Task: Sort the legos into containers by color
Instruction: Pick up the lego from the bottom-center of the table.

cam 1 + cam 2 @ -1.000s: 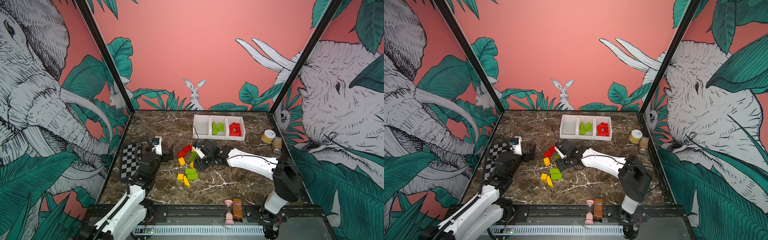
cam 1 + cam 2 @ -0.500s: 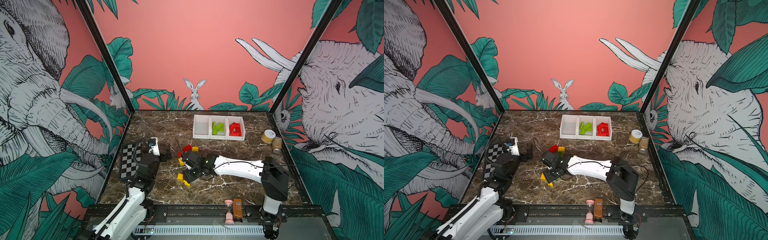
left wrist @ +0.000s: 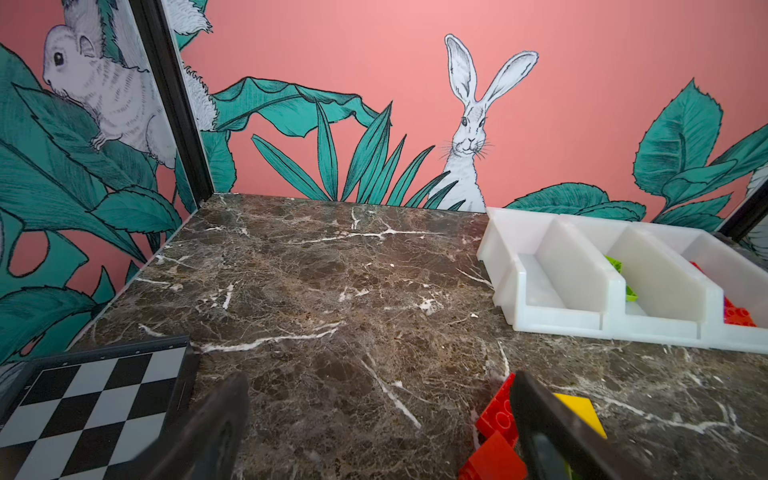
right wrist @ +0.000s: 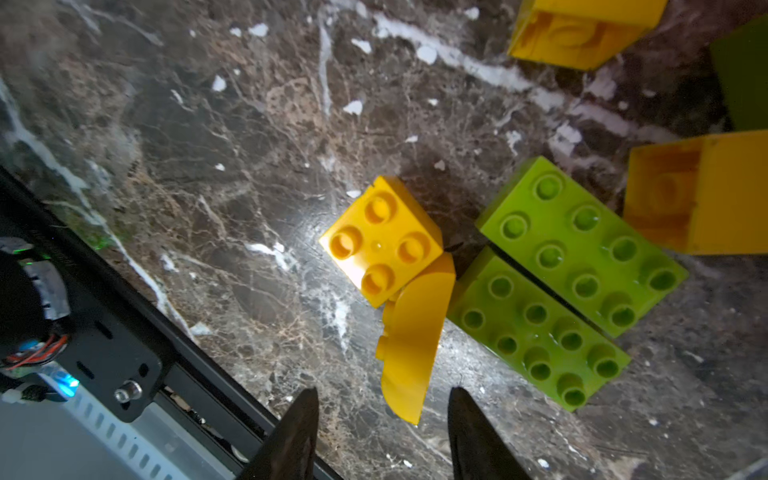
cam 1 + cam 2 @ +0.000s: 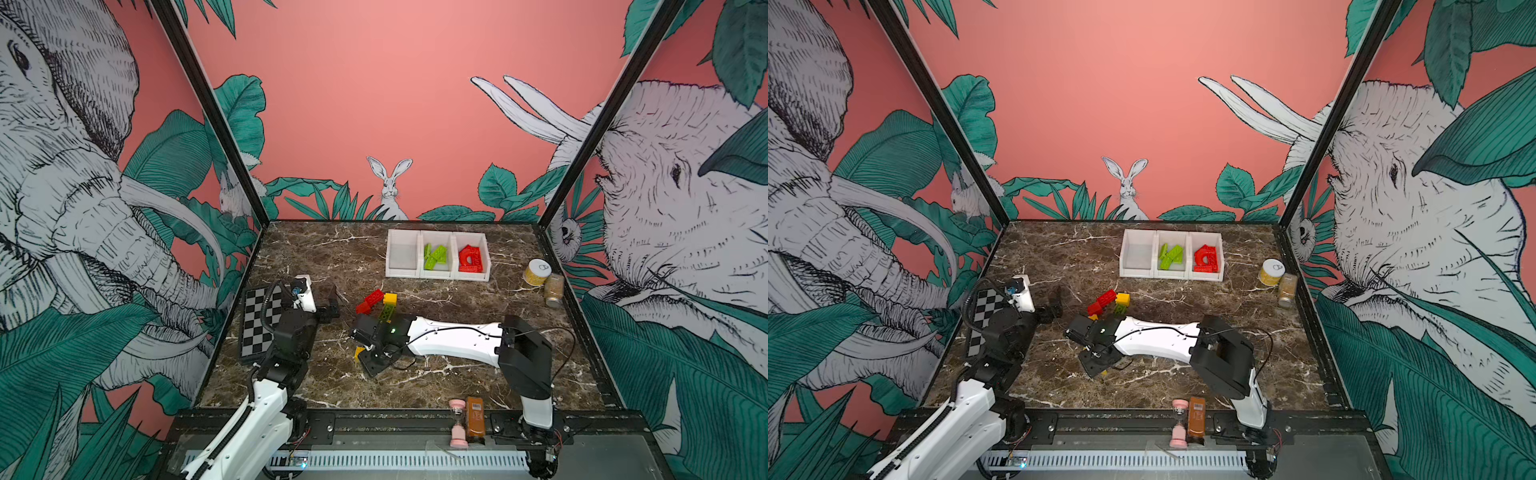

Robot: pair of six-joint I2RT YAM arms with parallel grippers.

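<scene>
My right gripper (image 4: 383, 394) points down at loose legos, open, its jaws either side of the tip of a yellow curved piece (image 4: 411, 345) without touching it. Beyond that piece lie a yellow square brick (image 4: 382, 241) and two long green bricks (image 4: 582, 245). In both top views the right gripper (image 5: 368, 355) hides that pile. Red bricks (image 5: 370, 300) and a yellow brick (image 5: 390, 298) lie behind it. My left gripper (image 3: 378, 380) is open over bare table, with red bricks (image 3: 496, 415) off to its right. The containers (image 5: 436, 275) hold green legos (image 5: 435, 255) and red legos (image 5: 471, 259).
A checkerboard (image 5: 259, 324) lies at the table's left edge under my left arm. A yellow-labelled jar (image 5: 537, 272) and a second jar (image 5: 554, 289) stand at the right. A pink hourglass (image 5: 457, 424) and a brown bottle (image 5: 475, 419) sit on the front rail.
My right gripper has swung left and forward and come down over the yellow and green bricks, and its jaws have narrowed. The left arm has shifted only slightly.
</scene>
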